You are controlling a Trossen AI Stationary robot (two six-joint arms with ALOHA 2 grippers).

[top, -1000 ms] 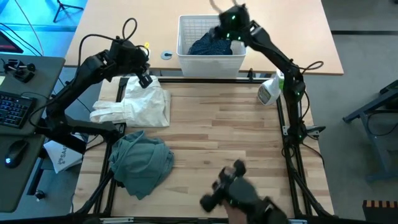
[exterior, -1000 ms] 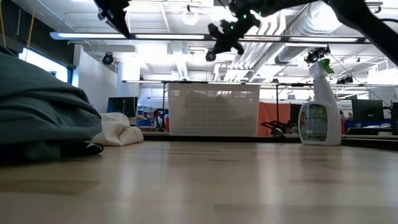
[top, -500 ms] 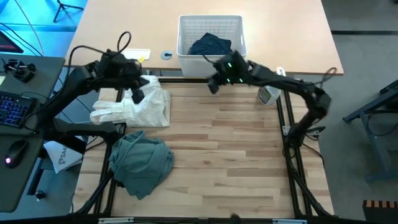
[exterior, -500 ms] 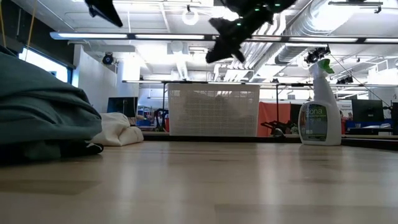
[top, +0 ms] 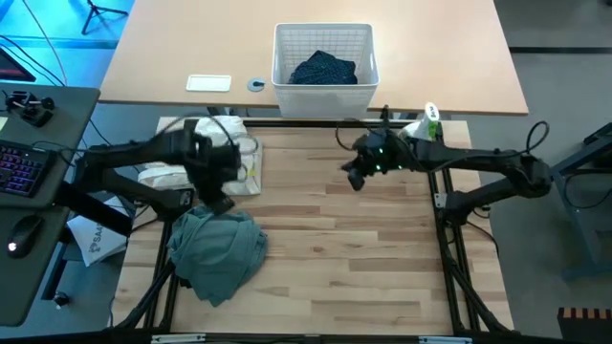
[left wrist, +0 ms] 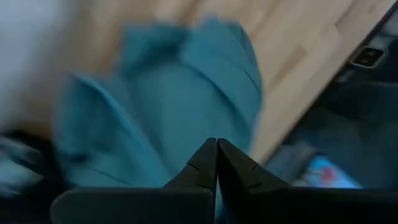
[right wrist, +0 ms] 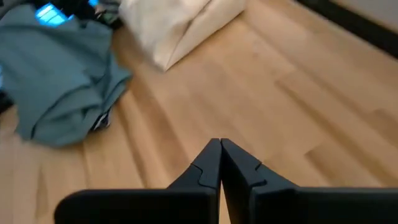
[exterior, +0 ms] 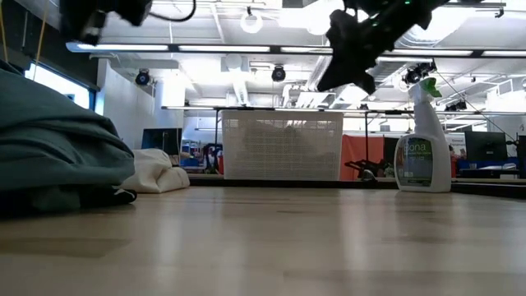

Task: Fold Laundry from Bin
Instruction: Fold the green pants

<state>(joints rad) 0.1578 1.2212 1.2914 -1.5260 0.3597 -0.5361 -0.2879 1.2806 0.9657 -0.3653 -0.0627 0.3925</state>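
The white bin (top: 323,91) stands beyond the table's far edge with a navy garment (top: 323,70) lying in it. A white cloth (top: 244,164) lies bunched at the far left of the table. A grey-green top (top: 218,250) lies crumpled at the near left. My left gripper (top: 218,196) is shut, points steeply down and hangs over the far edge of the grey-green top (left wrist: 155,99). My right gripper (top: 354,179) is shut and empty. It hangs slanting down over the bare wood right of the table's middle, in front of the bin (exterior: 282,145).
A spray bottle (top: 418,136) stands at the table's far right corner. A white card (top: 208,83) and a small blue round thing (top: 255,85) lie on the surface left of the bin. The table's middle and right side (top: 344,248) are bare wood.
My right gripper has swung from above the bin toward the table's near edge and down, ending over the wood in front of the bin. My left gripper has moved from over the white cloth's far end toward the grey-green top, tipping to point steeply down. Both have stayed shut.
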